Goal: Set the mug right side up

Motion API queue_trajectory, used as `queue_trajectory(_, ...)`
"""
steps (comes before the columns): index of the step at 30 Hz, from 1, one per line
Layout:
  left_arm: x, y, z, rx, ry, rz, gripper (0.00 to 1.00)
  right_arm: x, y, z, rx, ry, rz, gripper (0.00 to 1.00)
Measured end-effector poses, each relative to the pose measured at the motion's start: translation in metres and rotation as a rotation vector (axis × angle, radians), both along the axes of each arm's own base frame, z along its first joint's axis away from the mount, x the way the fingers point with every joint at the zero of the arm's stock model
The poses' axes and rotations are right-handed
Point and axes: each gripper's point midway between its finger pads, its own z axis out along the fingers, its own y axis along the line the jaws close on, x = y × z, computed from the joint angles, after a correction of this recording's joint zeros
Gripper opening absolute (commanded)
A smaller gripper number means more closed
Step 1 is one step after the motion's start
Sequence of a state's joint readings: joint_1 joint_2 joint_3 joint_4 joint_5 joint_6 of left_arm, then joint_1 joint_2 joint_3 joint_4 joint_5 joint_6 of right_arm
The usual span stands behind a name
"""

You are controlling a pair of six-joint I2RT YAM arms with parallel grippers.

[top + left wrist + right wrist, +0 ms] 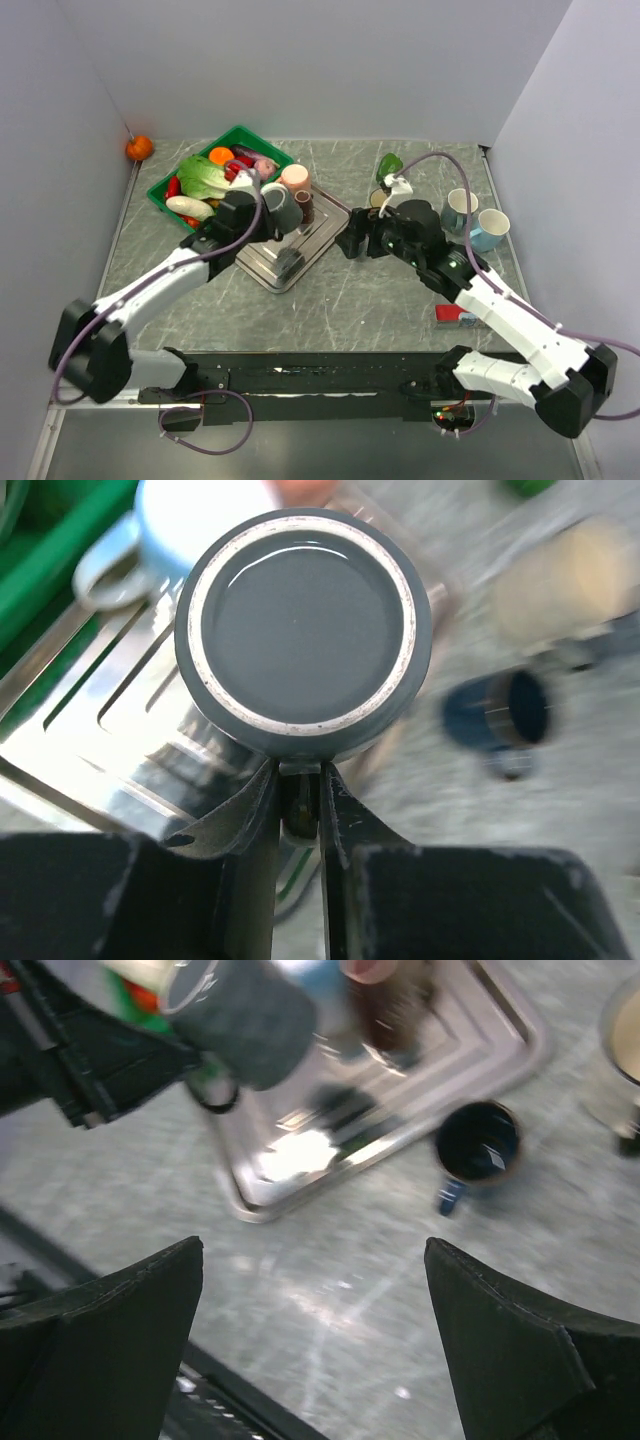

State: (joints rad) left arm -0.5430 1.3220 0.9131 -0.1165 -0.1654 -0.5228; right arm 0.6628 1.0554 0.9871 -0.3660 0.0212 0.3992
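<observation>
Grey mug (303, 630) hangs over the metal tray (90, 740) with its base turned toward my left wrist camera. My left gripper (300, 780) pinches its handle, at the mug's six o'clock. My right gripper (314, 1252) is spread wide, holding nothing; a navy mug (478, 1145) sits upright at its one o'clock.
</observation>
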Motion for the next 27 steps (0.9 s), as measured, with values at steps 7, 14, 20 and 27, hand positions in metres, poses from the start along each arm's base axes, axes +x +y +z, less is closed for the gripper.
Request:
queue_trajectory(7,-0.026,-0.008,0.111,-0.317,-0.219,-0.036,0.01,-0.029,0.031,0.044,0.278,-0.07,0.171,0.97)
queue_trajectory(14,-0.059,-0.027,0.198,-0.645,-0.368,-0.175,0.01,-0.051,0.063,0.08,0.568,-0.076,0.339,0.96)
queue_trajectory(20,-0.085,-0.054,0.225,-0.831,-0.374,-0.326,0.01,-0.059,0.075,0.118,0.731,-0.1,0.427,0.94)
queue_trajectory(27,-0.11,-0.082,0.239,-0.916,-0.364,-0.481,0.01,-0.056,0.082,0.135,0.799,-0.078,0.44,0.91)
